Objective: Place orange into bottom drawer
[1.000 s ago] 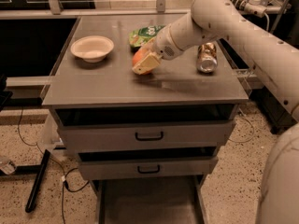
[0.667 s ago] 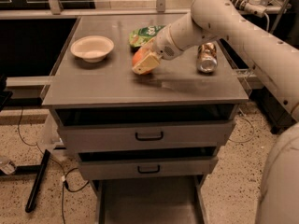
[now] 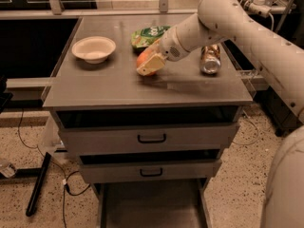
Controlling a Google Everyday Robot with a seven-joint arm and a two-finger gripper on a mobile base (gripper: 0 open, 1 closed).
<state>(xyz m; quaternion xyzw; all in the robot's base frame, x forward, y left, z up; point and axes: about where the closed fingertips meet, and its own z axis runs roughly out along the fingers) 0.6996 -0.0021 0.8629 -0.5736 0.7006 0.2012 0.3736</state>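
The orange point(image 3: 143, 59) sits on the grey cabinet top point(image 3: 114, 87), a little right of the middle. My gripper point(image 3: 148, 64) reaches in from the right and is shut on the orange, with a cream finger point(image 3: 152, 66) across its front. The orange rests at the level of the top. The bottom drawer point(image 3: 152, 208) is pulled out below the cabinet, its flat grey floor showing between thin side walls.
A white bowl point(image 3: 94, 49) stands at the left of the top. A green snack bag point(image 3: 148, 34) lies behind the orange, and a shiny can point(image 3: 210, 59) lies to the right. Two closed drawer fronts point(image 3: 152, 138) with black handles sit above the open drawer. A black stand leg point(image 3: 38, 184) is on the floor at left.
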